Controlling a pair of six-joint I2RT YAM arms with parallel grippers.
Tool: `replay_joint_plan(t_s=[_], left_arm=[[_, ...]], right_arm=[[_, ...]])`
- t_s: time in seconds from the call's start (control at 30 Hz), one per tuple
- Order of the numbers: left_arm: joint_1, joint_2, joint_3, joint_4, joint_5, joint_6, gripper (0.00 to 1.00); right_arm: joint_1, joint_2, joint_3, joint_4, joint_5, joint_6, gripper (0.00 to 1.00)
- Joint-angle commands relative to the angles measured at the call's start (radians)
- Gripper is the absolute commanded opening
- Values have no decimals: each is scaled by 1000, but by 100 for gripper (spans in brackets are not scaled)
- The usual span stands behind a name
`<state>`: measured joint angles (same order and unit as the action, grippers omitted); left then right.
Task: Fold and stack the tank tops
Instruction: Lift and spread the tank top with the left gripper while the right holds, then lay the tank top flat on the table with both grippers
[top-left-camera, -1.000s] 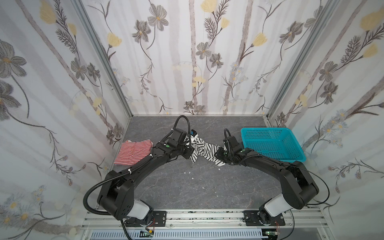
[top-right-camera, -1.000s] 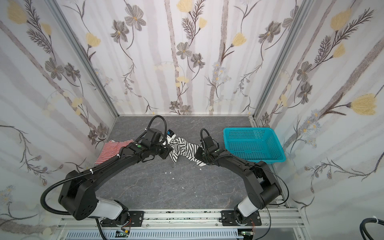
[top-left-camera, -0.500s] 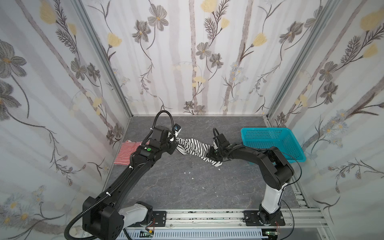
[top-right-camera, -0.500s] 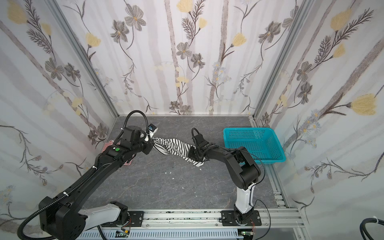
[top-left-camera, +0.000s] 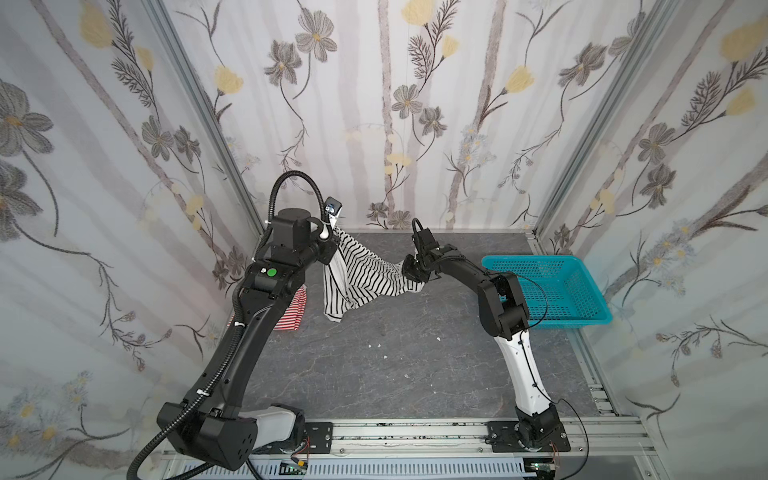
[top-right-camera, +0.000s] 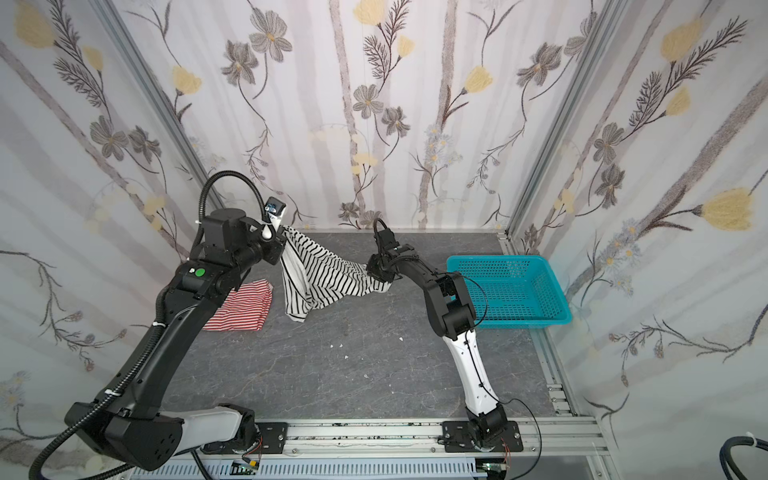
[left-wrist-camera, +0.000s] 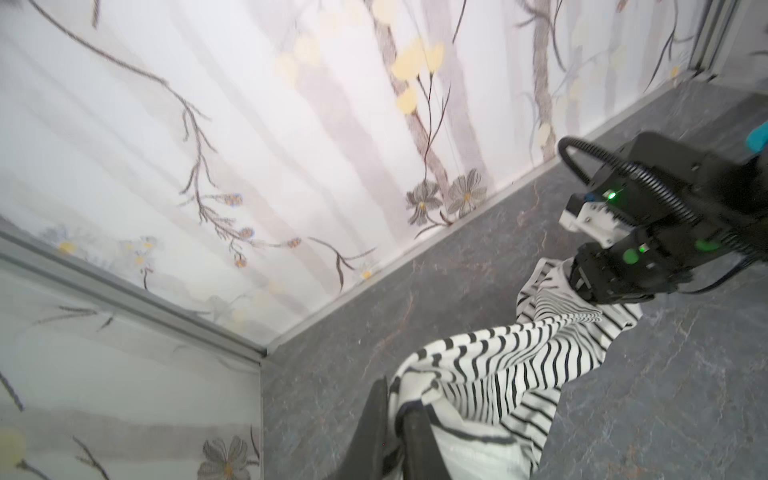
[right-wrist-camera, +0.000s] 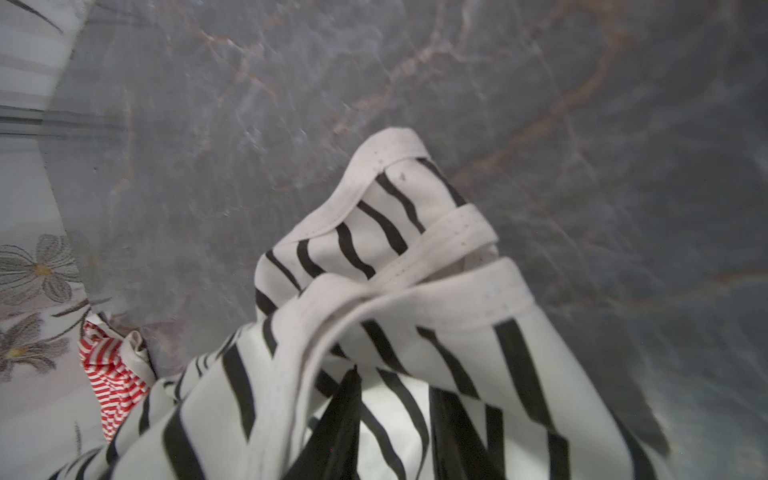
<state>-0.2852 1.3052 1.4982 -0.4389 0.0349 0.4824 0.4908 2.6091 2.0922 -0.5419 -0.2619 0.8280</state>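
Observation:
The black-and-white striped tank top (top-left-camera: 361, 274) (top-right-camera: 324, 274) hangs stretched between my two grippers above the grey table, one corner drooping toward it. My left gripper (top-left-camera: 332, 247) (left-wrist-camera: 397, 399) is shut on its far-left end, near the back left corner. At the other end my right gripper (top-left-camera: 409, 270) (right-wrist-camera: 397, 386) is shut on the white-trimmed edge (right-wrist-camera: 436, 237). The red-and-white striped tank top (top-left-camera: 293, 309) (top-right-camera: 245, 307) lies folded on the table at the left, partly hidden under my left arm.
A turquoise mesh basket (top-left-camera: 536, 259) (top-right-camera: 498, 259) stands at the right edge behind my right arm's elbow. Floral curtain walls close in the back and both sides. A few white crumbs (top-left-camera: 378, 345) lie mid-table. A metal rail runs along the front.
The left gripper has risen and the two have drawn apart, the left one moving back and left. The striped top, bunched between them before, now hangs spread out off the table.

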Motion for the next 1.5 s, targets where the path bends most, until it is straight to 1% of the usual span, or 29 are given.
replay_joint_plan(t_s=[0.0, 0.03, 0.1, 0.13, 0.2, 0.27, 0.33, 0.47, 0.53, 0.6, 0.63, 0.7, 0.77, 0.8, 0.83, 0.87, 0.9, 0.93, 1.03, 1.1, 1.13, 1.17, 1.2, 1.3, 1.37, 1.47], left_arm=[[-2, 30, 77, 16, 150, -5, 12], [-11, 39, 83, 14, 185, -1, 13], [-49, 56, 72, 4, 218, 7, 12], [-74, 62, 51, 0, 228, 17, 13], [-137, 69, 2, -4, 237, 30, 11], [-212, 69, -64, -6, 252, 51, 11], [-266, 91, -106, -3, 255, 55, 11], [-310, 201, -105, 11, 197, 37, 9], [-315, 226, -90, 14, 206, 39, 9], [-323, 238, -70, 15, 228, 38, 10], [-326, 246, -61, 13, 234, 38, 11], [-338, 259, -53, 12, 235, 47, 14], [-353, 262, -71, 8, 247, 71, 20], [-361, 259, -84, 6, 256, 79, 24], [-372, 252, -103, 3, 268, 88, 34], [-379, 244, -120, 2, 270, 90, 45], [-383, 237, -131, 3, 270, 82, 52], [-382, 231, -135, 3, 259, 66, 56], [-361, 203, -143, 5, 187, 24, 58], [-329, 170, -170, 5, 171, 9, 59], [-317, 146, -196, 5, 160, 10, 59], [-309, 118, -247, 6, 147, 14, 59], [-305, 93, -283, 5, 136, 22, 59], [-281, -8, -418, 4, 119, 32, 61], [-249, -66, -498, -2, 122, 12, 61], [-199, -126, -603, -6, 141, -10, 61]], right_arm=[[-7, 51, 129, -119, -23, 4, 30], [-14, 47, 128, -121, -24, 5, 31], [-23, 27, 104, -130, -19, -8, 30], [-27, 4, 67, -128, -2, -18, 31], [-26, -77, -47, -91, 33, -36, 31], [-26, -187, -198, -34, 70, -43, 32], [-27, -292, -343, 24, 99, -46, 32], [-23, -509, -611, 146, 127, -47, 33], [-10, -602, -714, 196, 111, -47, 34], [12, -690, -807, 266, 57, -55, 36], [25, -731, -854, 311, 9, -54, 37], [37, -793, -933, 392, -67, -23, 39], [36, -837, -995, 438, -94, 19, 40], [37, -845, -1008, 440, -94, 27, 40], [38, -848, -1013, 428, -91, 29, 40], [37, -848, -1019, 415, -88, 30, 40], [36, -848, -1027, 410, -84, 32, 40], [34, -847, -1040, 412, -79, 35, 40], [35, -833, -1054, 428, -86, 27, 40], [40, -806, -1041, 430, -102, 5, 41], [46, -788, -1020, 400, -79, -18, 41], [54, -770, -994, 351, -35, -43, 48], [62, -754, -974, 314, 1, -65, 50], [86, -715, -938, 228, 73, -120, 51], [98, -687, -929, 188, 113, -140, 51], [109, -652, -942, 171, 139, -150, 51]])
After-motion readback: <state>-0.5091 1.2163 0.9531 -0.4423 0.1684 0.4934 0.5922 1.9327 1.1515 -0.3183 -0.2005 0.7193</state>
